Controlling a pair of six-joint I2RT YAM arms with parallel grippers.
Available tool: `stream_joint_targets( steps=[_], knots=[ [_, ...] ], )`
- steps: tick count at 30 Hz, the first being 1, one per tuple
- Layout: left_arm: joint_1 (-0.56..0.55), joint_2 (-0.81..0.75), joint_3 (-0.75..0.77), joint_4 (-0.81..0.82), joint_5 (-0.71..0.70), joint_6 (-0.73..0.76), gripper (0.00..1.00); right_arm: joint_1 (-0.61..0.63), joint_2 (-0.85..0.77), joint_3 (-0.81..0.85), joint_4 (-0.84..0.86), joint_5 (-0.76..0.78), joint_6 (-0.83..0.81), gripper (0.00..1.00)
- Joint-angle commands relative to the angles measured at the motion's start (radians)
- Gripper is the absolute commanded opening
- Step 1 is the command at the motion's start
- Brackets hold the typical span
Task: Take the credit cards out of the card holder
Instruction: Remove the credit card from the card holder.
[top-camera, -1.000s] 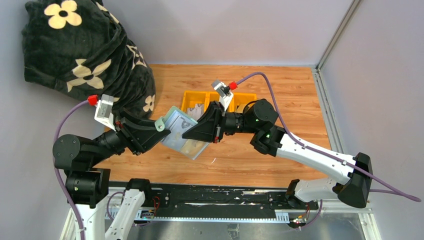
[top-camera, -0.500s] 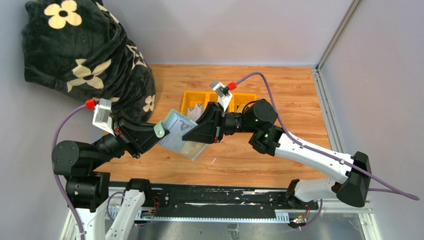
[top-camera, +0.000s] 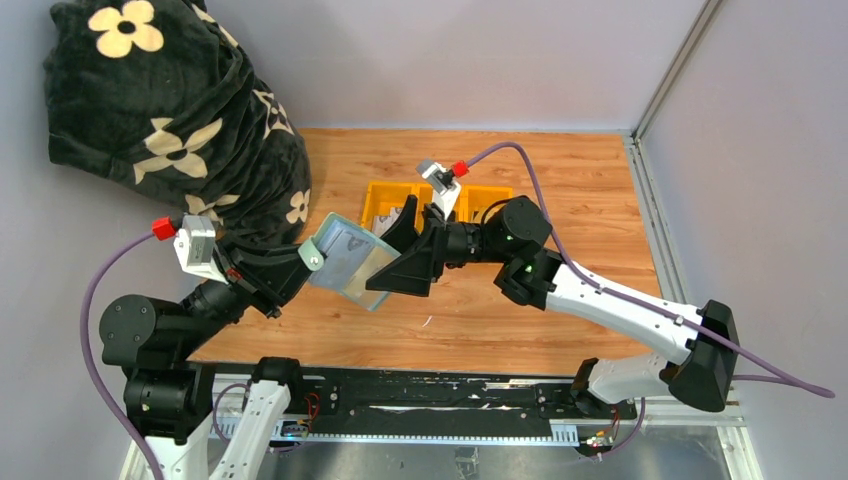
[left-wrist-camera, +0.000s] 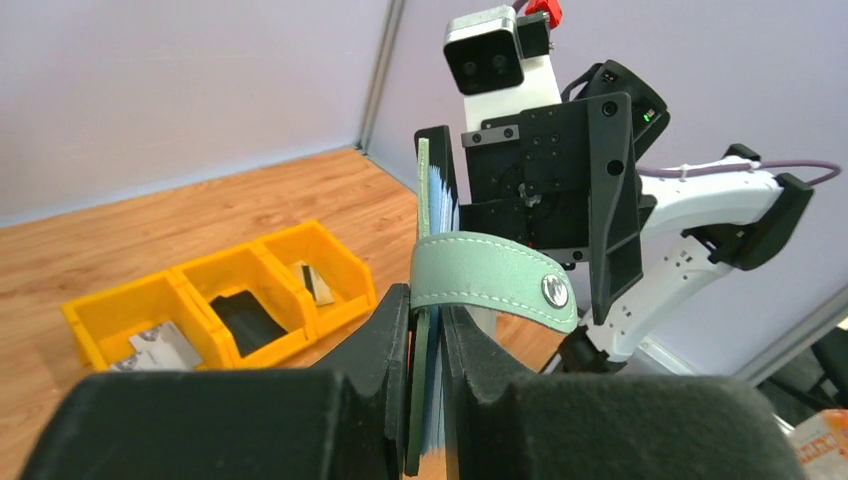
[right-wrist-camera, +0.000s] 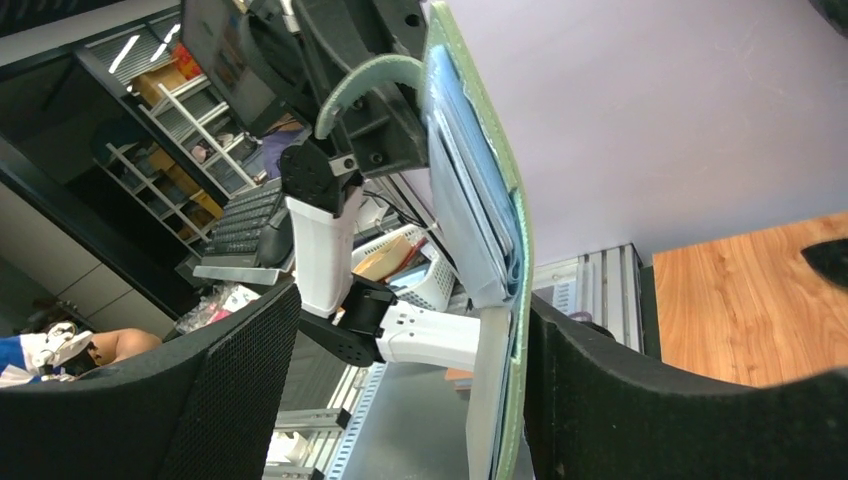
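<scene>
Left gripper (top-camera: 300, 262) is pinched narrow on the card holder (top-camera: 350, 262), clamping the strap end; in the left wrist view both fingers (left-wrist-camera: 392, 330) press the green cover and blue leaves flat. The holder hangs in the air above the wooden table (top-camera: 580, 210), touching nothing else, standing on edge with its free edge turned toward the other arm, probably so that arm can reach into the leaves

Right gripper (top-camera: 388, 258) has its jaws spread wide, one on each side of the holder's free edge. The right wrist view shows the holder (right-wrist-camera: 500, 200) between the fingers (right-wrist-camera: 240, 380) with a gap on the left side only, so nothing is gripped. Looks like lining up for a pinch on a card

Pale edges show among the blue leaves (right-wrist-camera: 465, 170); can't tell how many credit cards (top-camera: 352, 250) are inside

Further back, the yellow tray (top-camera: 375, 190) sits on the table just behind the holder. The left wrist view shows a grey card (left-wrist-camera: 160, 345), a black card (left-wrist-camera: 240, 315) and a third (left-wrist-camera: 318, 283), one per compartment, likely the drop spot

Far left, a black floral cushion (top-camera: 150, 90) is out of play
</scene>
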Motion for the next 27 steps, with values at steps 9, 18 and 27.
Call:
stream_joint_targets(
  steps=[9, 18, 27],
  knots=[
    [0.001, -0.036, -0.003, 0.005, -0.105, 0.105, 0.0, 0.006, 0.05, 0.078, -0.176, 0.044, -0.012, 0.8],
    [0.001, -0.037, -0.011, 0.012, -0.122, 0.056, 0.0, 0.006, 0.043, 0.056, -0.137, 0.028, -0.005, 0.82],
    [0.001, 0.002, -0.02, 0.083, 0.014, -0.135, 0.0, 0.005, 0.057, 0.091, -0.207, 0.069, -0.016, 0.43]
  ],
)
